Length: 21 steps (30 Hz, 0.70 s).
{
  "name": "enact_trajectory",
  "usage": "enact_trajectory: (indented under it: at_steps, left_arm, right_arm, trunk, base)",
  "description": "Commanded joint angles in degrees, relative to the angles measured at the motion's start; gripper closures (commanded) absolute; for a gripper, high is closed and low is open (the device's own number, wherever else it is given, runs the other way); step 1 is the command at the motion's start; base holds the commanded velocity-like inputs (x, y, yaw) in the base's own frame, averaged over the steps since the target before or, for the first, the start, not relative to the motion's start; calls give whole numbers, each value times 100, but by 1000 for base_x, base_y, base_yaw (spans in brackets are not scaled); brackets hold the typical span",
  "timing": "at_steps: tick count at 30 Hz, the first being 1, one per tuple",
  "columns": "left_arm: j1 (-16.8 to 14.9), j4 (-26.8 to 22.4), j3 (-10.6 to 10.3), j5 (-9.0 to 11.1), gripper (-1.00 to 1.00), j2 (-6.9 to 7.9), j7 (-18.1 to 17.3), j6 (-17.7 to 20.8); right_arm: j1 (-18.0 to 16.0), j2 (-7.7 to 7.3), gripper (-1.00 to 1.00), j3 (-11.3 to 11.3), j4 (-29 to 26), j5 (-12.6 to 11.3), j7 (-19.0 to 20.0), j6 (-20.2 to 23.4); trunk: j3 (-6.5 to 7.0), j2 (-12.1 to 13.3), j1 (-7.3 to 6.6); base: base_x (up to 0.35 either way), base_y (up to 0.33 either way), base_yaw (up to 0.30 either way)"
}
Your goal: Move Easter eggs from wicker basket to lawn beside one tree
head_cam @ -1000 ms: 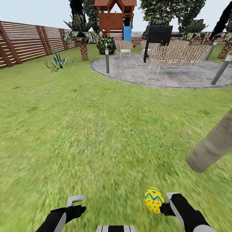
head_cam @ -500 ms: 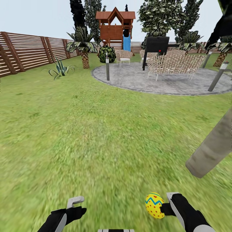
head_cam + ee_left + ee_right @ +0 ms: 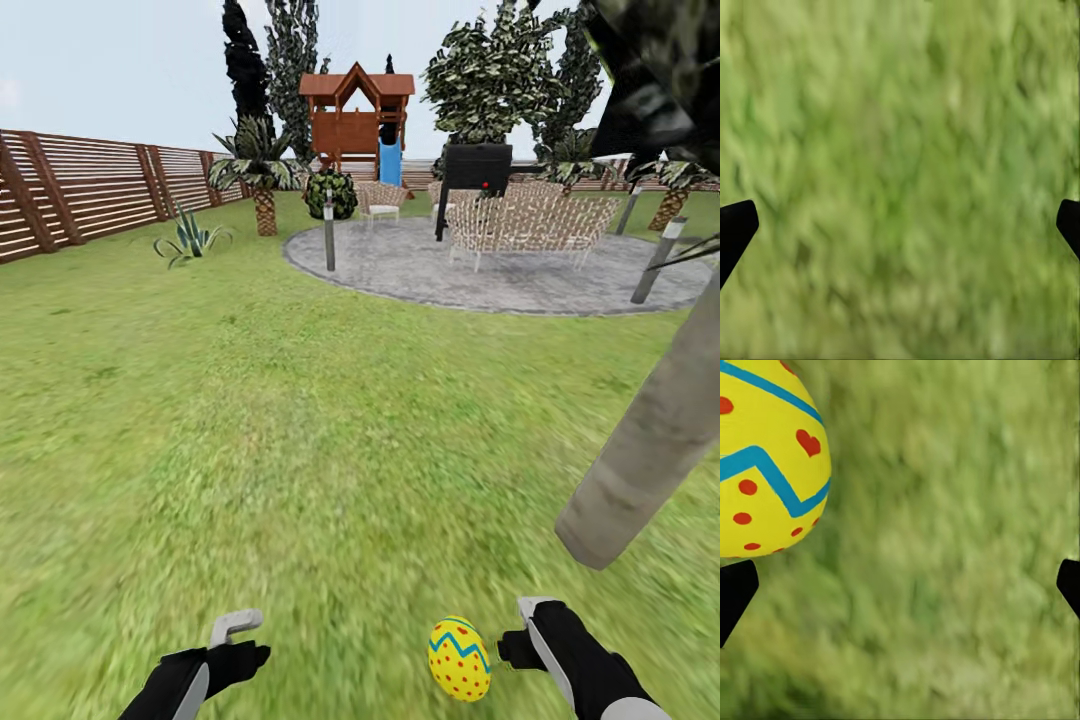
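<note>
One Easter egg [image 3: 460, 658] free beside the spread-fingered right gripper [image 3: 900, 585], near the foot of the tree [image 3: 640, 450] over the lawn [image 3: 300, 420], left gripper [image 3: 225, 640] spread and bare; likely two eggs left to fetch.

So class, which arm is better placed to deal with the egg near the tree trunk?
Right: the open right claw sits just beside the egg, with the trunk on that side; the left claw hangs over bare lawn.

No legible text or signs anywhere.
</note>
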Motion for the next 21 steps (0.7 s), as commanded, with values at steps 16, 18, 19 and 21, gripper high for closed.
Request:
enact_trajectory:
  at_steps: [16,18,19,21]
  left_arm:
    - [0,110,26,29,-100,-19,-17,-137]
    - [0,128,26,29,-100,-21,-17,-139]
    - [0,132,26,29,-100,-22,-17,-141]
    - [0,136,26,29,-100,-22,-17,-143]
  right_arm:
    - [-1,-15,-100,17,-30,-45,34,42]
    - [-1,-22,-100,15,-28,-52,34,47]
    - [-1,-21,-100,13,-27,-54,34,48]
    - [-1,-21,-100,10,-27,-52,35,49]
  trunk:
    - [365,20,-42]
    - [417,22,-47]
    - [443,24,-50]
    - [494,26,-55]
  base:
    - [-174,-37,-51]
    - [-1,0,-249]
    - [-1,0,-255]
    - [0,0,-258]
